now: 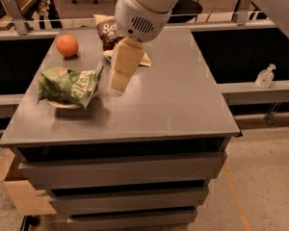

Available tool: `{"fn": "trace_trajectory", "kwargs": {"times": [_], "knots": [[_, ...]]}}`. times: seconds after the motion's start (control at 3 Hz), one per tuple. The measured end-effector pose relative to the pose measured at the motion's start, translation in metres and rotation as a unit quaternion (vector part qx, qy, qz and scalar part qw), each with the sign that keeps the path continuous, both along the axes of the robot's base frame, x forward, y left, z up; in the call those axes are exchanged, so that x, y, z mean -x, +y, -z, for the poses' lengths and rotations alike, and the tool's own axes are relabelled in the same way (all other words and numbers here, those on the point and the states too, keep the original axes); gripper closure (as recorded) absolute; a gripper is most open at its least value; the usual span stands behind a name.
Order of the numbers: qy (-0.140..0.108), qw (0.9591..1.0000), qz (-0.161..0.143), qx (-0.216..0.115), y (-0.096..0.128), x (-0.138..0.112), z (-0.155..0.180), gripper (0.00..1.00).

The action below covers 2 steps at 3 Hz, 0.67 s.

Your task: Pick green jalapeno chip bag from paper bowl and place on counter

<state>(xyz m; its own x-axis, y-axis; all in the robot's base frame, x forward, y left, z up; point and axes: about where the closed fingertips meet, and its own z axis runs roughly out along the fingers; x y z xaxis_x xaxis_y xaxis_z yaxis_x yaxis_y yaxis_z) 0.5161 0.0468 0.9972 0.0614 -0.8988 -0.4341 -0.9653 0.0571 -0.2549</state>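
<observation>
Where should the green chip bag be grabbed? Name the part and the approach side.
Probably the raised, crimped end of the green chip bag nearest the gripper, taken from above: it sticks up clear of the paper bowl, while the gripper hovers over the counter just beside it.

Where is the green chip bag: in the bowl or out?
In: the green jalapeno chip bag covers the paper bowl; the gripper hangs beside it.

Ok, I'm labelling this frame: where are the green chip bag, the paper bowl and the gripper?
green jalapeno chip bag point(67, 84), camera view, middle of the foil.
paper bowl point(61, 104), camera view, rim below the bag.
gripper point(117, 84), camera view, its tip, just beside the bag.
</observation>
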Motion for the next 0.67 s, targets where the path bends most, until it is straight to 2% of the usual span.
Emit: {"fn": "trace_trajectory", "kwargs": {"times": [0.67], "knots": [[0.001,0.9991,-0.041,0.011,0.061,-0.030,0.015,0.00]]}}
